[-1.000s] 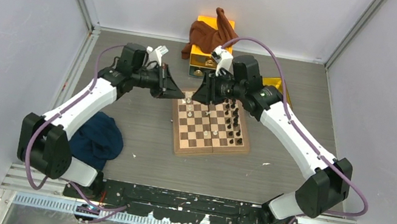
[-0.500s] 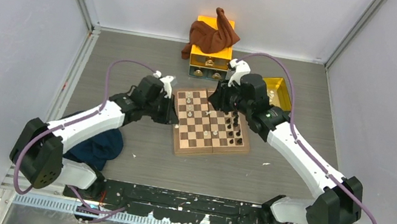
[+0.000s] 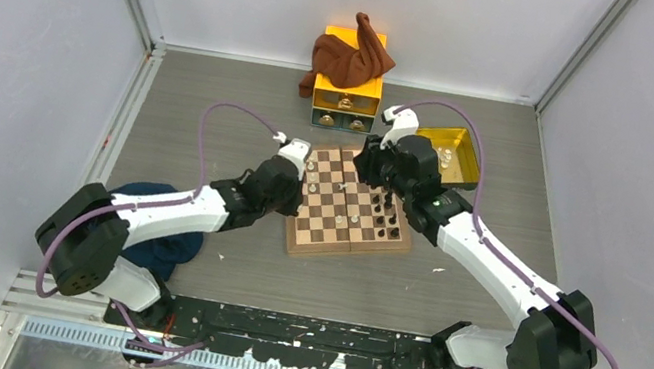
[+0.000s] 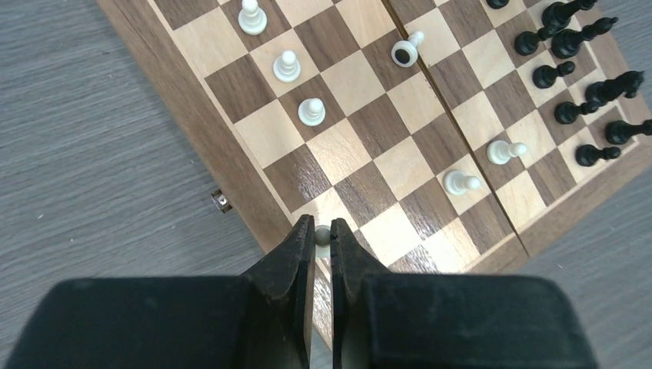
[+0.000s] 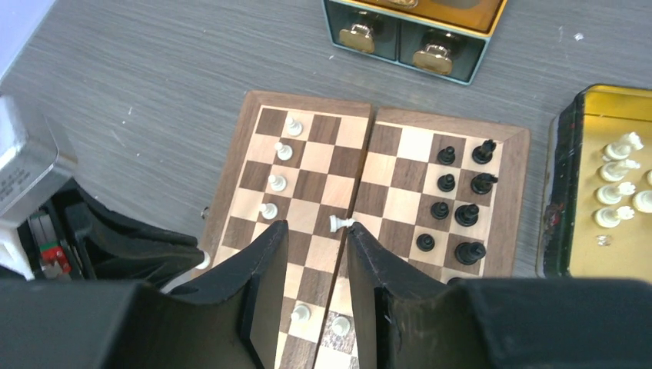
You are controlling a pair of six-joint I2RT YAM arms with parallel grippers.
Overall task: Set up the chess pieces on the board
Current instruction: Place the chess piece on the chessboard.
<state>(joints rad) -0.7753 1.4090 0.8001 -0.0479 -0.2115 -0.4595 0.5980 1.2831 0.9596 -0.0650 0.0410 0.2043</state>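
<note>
the claw (image 4: 322,227) pinches a small cream piece (image 4: 323,237) between nearly closed fingers at the chessboard (image 4: 231,146) edge. ahead and slightly left stand three cream pawns (image 4: 311,112). black pieces (image 4: 573,38) cluster far ahead on the right, and grey tabletop (image 4: 92,154) lies to the left.

No legible text, number, brand or sign is showing in any view. Faint marking is appearing on the grey metal block (image 5: 23,181) at the left edge of the right wrist view, but it is too small and blurred to read.
</note>
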